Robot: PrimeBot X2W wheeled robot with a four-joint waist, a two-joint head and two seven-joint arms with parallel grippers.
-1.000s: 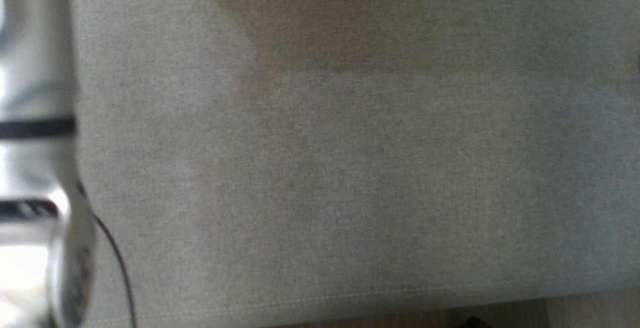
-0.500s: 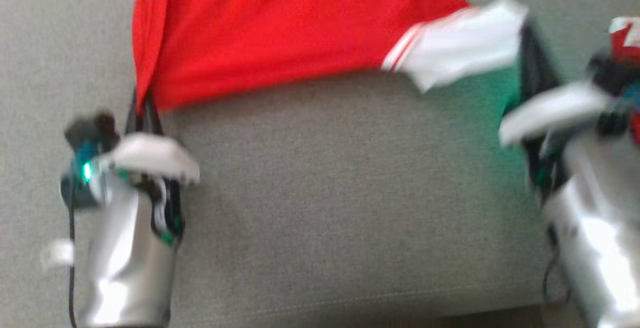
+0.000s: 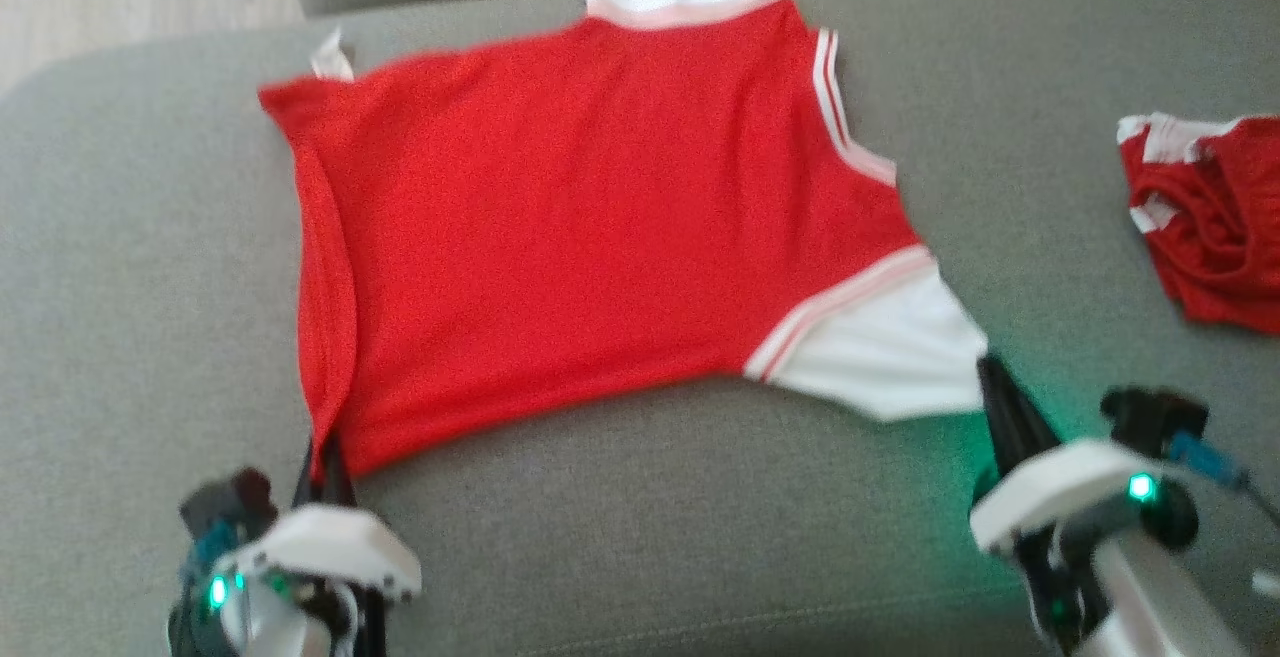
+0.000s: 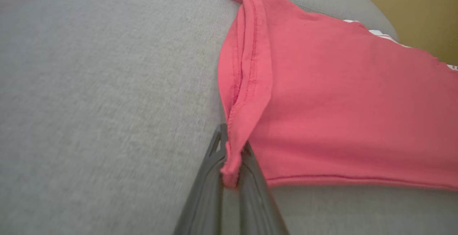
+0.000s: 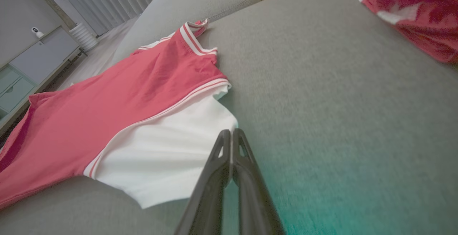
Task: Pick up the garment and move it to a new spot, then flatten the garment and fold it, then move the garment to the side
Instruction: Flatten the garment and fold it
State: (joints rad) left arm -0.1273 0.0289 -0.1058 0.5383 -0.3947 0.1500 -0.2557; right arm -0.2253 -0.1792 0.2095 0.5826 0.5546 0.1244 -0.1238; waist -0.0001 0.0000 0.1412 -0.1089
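As L gripper (image 4: 233, 148) nips garment (image 4: 340, 120) corner, prob. flat

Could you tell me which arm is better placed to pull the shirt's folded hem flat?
Probably left: the left gripper is shut on a hem corner of the shirt, just below the folded-over edge. The right gripper sits shut at the white sleeve.

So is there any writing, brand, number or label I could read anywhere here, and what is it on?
None can be read.
The red shirt is plain cloth with white stripes, with no print or logo.
The white scrap at its far corner is too blurred to tell.
The second red garment, the grey sofa, the left tool and the right tool show no lettering.
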